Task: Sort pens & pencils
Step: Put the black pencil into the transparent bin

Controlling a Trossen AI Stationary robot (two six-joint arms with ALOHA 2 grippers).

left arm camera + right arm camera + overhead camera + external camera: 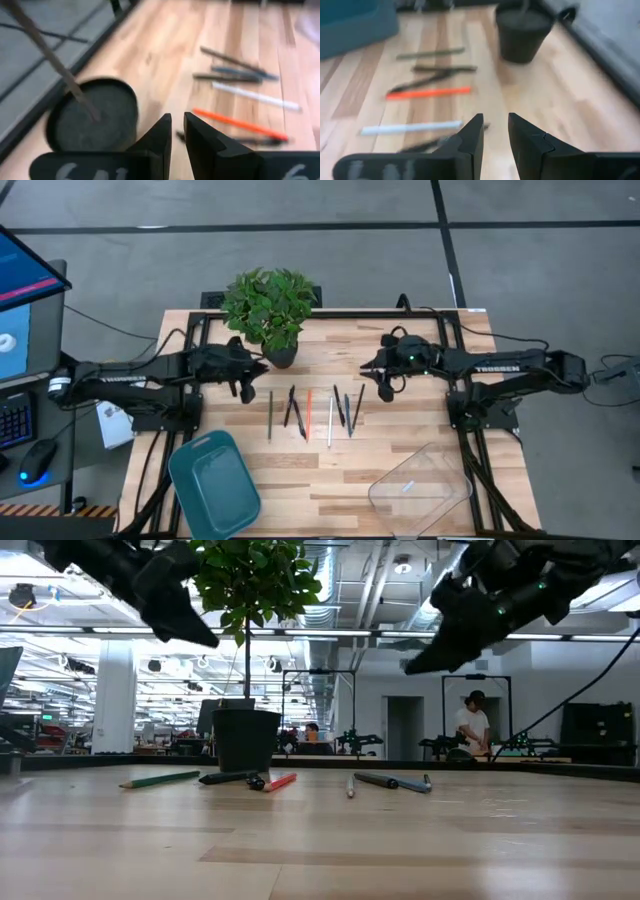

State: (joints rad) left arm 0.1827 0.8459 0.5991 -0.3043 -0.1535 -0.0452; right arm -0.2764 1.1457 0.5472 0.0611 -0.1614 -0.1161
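Obstacles, high view:
- Potted plant (268, 310), upper centre, at the table's far edge; foliage is just beyond the left gripper (243, 386).
- Pens and pencils (312, 412), centre, a loose row side by side with narrow gaps.
- Teal tray (213, 485), lower left.
- Clear container (421, 489), lower right.
- Right gripper (385, 386), right of centre, above the row's end.

Free room: bare table (320, 480) between tray and container; strip between plant pot and right gripper.
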